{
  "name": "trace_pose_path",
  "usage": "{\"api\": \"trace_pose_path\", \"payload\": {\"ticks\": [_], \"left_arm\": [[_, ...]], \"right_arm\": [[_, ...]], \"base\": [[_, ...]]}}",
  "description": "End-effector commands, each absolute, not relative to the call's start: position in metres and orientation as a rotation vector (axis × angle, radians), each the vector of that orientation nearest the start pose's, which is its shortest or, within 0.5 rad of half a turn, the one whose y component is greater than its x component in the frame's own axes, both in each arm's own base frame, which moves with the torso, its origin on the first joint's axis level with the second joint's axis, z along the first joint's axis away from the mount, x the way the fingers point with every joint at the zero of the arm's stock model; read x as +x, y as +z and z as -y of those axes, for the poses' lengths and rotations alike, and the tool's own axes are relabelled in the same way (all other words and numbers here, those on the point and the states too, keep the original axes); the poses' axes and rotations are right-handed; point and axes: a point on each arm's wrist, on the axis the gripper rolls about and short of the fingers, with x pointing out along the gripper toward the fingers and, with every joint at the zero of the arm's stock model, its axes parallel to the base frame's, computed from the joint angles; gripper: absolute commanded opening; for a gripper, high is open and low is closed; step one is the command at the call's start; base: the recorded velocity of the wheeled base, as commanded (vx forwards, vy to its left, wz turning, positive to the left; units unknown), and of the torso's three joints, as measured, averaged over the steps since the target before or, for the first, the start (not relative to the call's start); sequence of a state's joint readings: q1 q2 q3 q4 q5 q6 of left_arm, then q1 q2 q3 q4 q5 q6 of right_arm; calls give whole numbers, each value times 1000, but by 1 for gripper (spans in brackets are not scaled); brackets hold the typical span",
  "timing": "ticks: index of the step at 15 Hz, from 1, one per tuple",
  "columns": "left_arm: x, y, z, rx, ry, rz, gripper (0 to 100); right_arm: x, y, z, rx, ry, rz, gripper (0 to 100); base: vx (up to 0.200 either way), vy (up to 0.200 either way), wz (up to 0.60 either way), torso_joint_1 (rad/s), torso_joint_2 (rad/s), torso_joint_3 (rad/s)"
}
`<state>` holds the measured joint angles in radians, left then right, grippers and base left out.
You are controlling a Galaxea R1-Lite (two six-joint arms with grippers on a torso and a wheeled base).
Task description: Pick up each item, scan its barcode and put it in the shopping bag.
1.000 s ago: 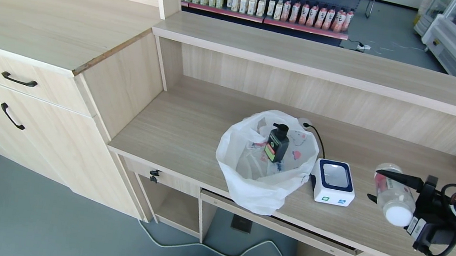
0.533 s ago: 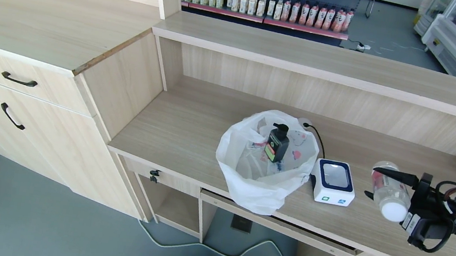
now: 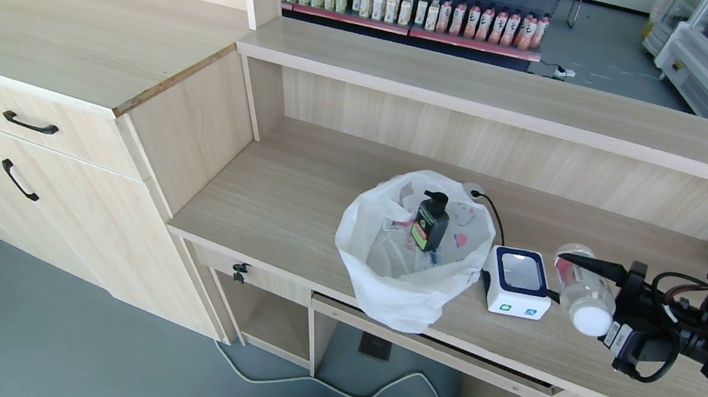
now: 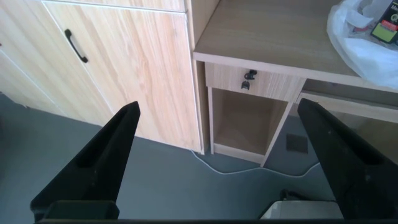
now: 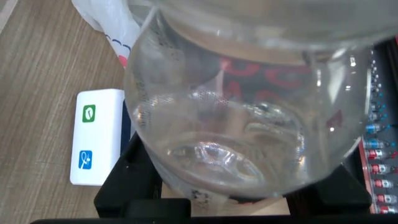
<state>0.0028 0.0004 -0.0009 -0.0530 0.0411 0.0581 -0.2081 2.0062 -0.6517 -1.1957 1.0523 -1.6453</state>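
The R gripper (image 3: 568, 278) is seen clamped on a clear plastic bottle w/ red label and white cap (image 3: 583, 296). The bottle is held roughly on its side above the light wooden counter (image 3: 298, 204), cap end toward the robot, just to the right of the white barcode scanner w/ blue-framed window (image 3: 517, 282). A black cable (image 3: 494, 215) is run from the scanner's back. Just left of the scanner, a white plastic shopping bag (image 3: 362, 241) is stood open on the counter, w/ a black pump bottle w/ green label (image 3: 430, 223) lodged upright inside. The L gripper (image 4: 217, 162) is held w/ fingers spread wide, nothing btwn them, over the grey floor (image 4: 180, 190) in front of the counter.
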Motion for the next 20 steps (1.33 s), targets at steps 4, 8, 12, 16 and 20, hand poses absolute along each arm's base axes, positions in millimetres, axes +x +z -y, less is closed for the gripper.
{"api": "trace_pose_path", "payload": {"ticks": [4, 8, 12, 16, 20], "left_arm": [[-23, 81, -1, 57, 48, 54, 100], [-23, 81, -1, 57, 46, 54, 100], [-23, 81, -1, 57, 46, 52, 100], [-23, 81, -1, 57, 46, 52, 100], [-23, 81, -1, 57, 46, 54, 100]], "right_arm": [[336, 97, 40, -1431, 754, 613, 0], [338, 95, 40, -1429, 755, 611, 0], [340, 92, 40, -1424, 759, 606, 0], [343, 90, 41, -1422, 760, 605, 0], [345, 85, 39, -1415, 770, 601, 0]], "base": [[0, 0, 0, 0, 0, 0], [0, 0, 0, 0, 0, 0], [0, 0, 0, 0, 0, 0], [0, 0, 0, 0, 0, 0], [0, 0, 0, 0, 0, 0]]}}
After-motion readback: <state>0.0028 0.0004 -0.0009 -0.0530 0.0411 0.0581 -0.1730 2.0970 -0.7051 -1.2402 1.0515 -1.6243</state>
